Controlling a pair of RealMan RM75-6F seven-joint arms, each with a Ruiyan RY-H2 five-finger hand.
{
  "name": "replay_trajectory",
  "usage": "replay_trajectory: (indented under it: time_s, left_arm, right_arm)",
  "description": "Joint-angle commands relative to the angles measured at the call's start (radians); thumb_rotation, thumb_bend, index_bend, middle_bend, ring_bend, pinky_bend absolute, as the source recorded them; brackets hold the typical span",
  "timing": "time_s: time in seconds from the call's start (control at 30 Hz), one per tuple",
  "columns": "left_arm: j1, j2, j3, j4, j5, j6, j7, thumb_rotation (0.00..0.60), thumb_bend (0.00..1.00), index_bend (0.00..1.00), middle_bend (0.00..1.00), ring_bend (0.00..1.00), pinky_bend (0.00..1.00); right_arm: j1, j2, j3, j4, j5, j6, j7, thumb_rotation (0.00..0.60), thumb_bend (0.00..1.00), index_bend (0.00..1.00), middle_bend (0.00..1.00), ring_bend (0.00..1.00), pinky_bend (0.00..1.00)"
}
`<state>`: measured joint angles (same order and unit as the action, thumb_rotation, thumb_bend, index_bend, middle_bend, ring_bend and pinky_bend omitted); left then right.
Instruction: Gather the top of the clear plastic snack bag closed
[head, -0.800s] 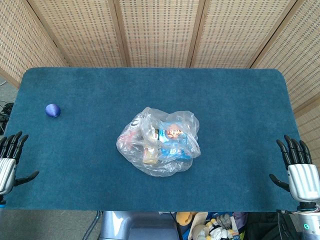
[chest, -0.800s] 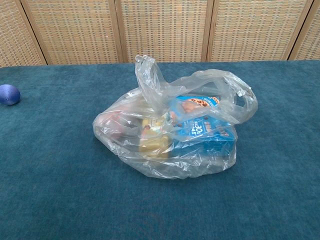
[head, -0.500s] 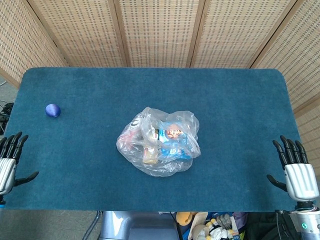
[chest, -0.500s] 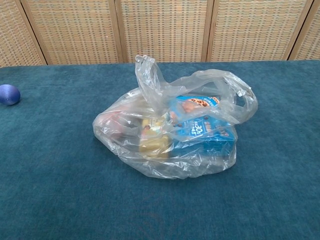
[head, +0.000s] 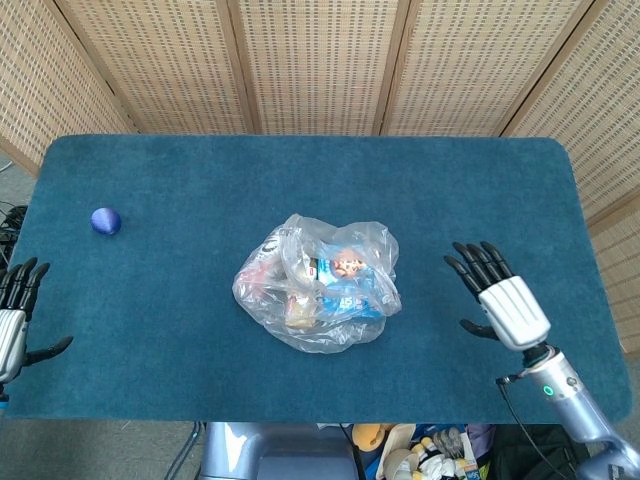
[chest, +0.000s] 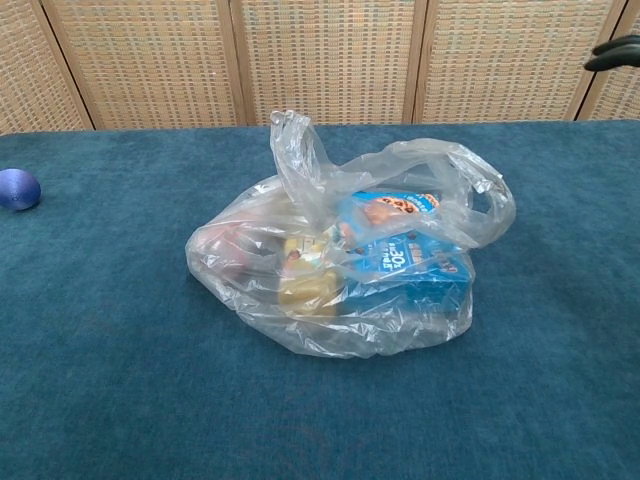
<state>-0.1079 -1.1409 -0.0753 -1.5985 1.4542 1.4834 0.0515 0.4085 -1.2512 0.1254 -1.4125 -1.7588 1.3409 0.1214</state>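
The clear plastic snack bag lies in the middle of the blue table, its top loose and open, with blue, yellow and red snack packs inside. In the chest view the clear plastic snack bag shows two handle loops standing up. My right hand hovers open to the right of the bag, apart from it, fingers spread; only its dark fingertips show in the chest view. My left hand sits open at the table's left edge, far from the bag.
A small blue ball rests on the table at the far left, also the blue ball in the chest view. Woven screen panels stand behind the table.
My right hand has moved in from the table's right edge toward the bag, staying open. The left hand has drifted slightly left. The bag has not moved.
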Motion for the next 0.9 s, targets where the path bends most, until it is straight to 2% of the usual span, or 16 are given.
replay_trajectory:
  time_s: [0.03, 0.5, 0.9]
  left_arm:
    - [-0.005, -0.002, -0.006, -0.002, -0.013, -0.009, 0.006, 0.6, 0.0, 0.0, 0.0, 0.0, 0.0]
    - [-0.018, -0.004, -0.027, -0.007, -0.054, -0.03, 0.022, 0.6, 0.0, 0.0, 0.0, 0.0, 0.0]
    - [-0.025, -0.003, -0.033, -0.005, -0.075, -0.047, 0.02, 0.6, 0.01, 0.0, 0.0, 0.0, 0.0]
  right_arm:
    - [0.06, -0.052, 0.02, 0.048, -0.029, -0.03, 0.023, 0.6, 0.0, 0.0, 0.0, 0.0, 0.0]
    - [0.222, -0.22, 0.041, 0.18, -0.011, -0.152, -0.044, 0.6, 0.0, 0.0, 0.0, 0.0, 0.0]
    - [0.318, -0.375, 0.076, 0.32, 0.006, -0.117, 0.005, 0.6, 0.0, 0.0, 0.0, 0.0, 0.0]
